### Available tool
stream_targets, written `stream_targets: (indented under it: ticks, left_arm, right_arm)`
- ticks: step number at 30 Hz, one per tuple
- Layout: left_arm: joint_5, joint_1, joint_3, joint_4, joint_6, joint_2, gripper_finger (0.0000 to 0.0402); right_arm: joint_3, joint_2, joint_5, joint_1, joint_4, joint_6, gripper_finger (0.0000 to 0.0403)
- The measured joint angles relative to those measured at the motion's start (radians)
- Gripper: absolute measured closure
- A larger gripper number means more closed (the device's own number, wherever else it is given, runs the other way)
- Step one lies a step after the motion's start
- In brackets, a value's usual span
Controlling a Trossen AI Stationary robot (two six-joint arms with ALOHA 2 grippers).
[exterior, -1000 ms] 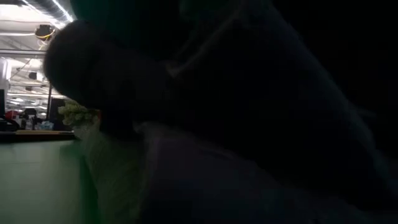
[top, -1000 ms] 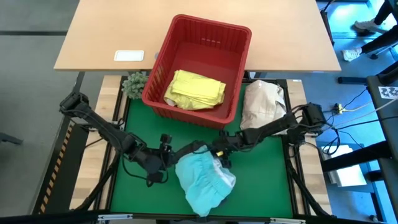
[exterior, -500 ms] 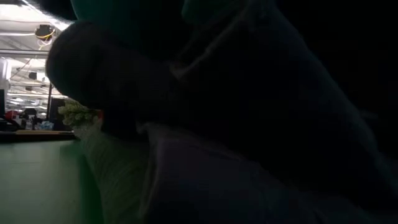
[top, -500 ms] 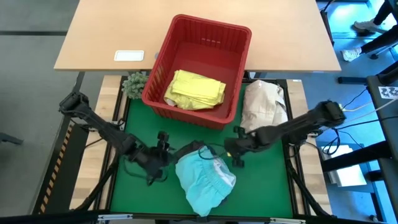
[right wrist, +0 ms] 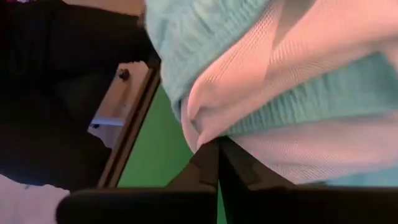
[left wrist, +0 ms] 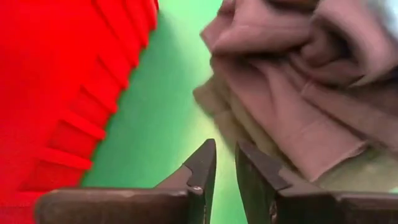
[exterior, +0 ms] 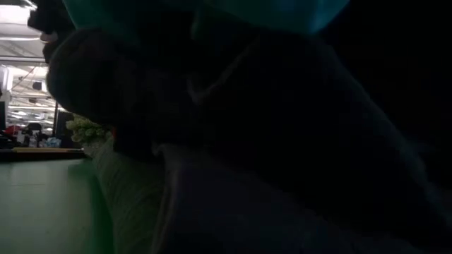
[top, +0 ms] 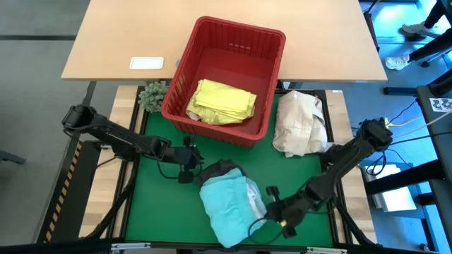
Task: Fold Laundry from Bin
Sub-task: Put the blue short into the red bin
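1. Nearest the front edge of the green mat, seen from above, lies a light turquoise-blue garment, bunched into a soft heap with a pale mesh lining showing along its right side.
2. The right gripper is raised at the heap's front right corner, its arm reaching in from the right side of the table. In the right wrist view its two dark fingers are pressed together with no gap, their tips at the pale mesh fold; whether any cloth is pinched between them cannot be told.
3. A dark grey garment peeks out from under the far edge of the turquoise one.
4. The left gripper is just left of that dark cloth, above the mat. In the left wrist view its fingers stand a narrow slit apart with only green mat between them, holding nothing; crumpled cloth lies just beyond the tips.
5. Farther back, a cream-white cloth bundle rests at the mat's far right corner.
6. The red bin stands behind the mat, straddling the wooden table, tilted a little. A folded bright yellow garment lies inside it.
7. A small green spiky ball sits just beside the bin's left wall.
8. The low view is almost wholly blocked by dark cloth close to the lens.
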Motion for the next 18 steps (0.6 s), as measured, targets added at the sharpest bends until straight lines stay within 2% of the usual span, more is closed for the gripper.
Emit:
stream_targets:
  ticks: [6,10,14,18]
  left_arm:
    - [0.028,0.011,-0.041,0.023,-0.062,0.06,0.0357]
    - [0.109,-0.006,-0.043,0.052,-0.084,0.095,0.036]
    - [0.178,-0.042,-0.043,0.096,-0.086,0.116,0.0361]
    - [0.184,-0.083,-0.043,0.099,-0.108,0.116,0.0361]
  right_arm:
    - [0.0,0.172,-0.045,-0.021,0.114,0.022,0.0402]
    - [0.0,0.251,-0.042,-0.052,0.13,0.072,0.0402]
    - [0.0,0.257,-0.03,-0.102,0.09,0.046,0.0402]
    - [0.0,0.237,-0.056,-0.167,0.011,-0.03,0.0402]
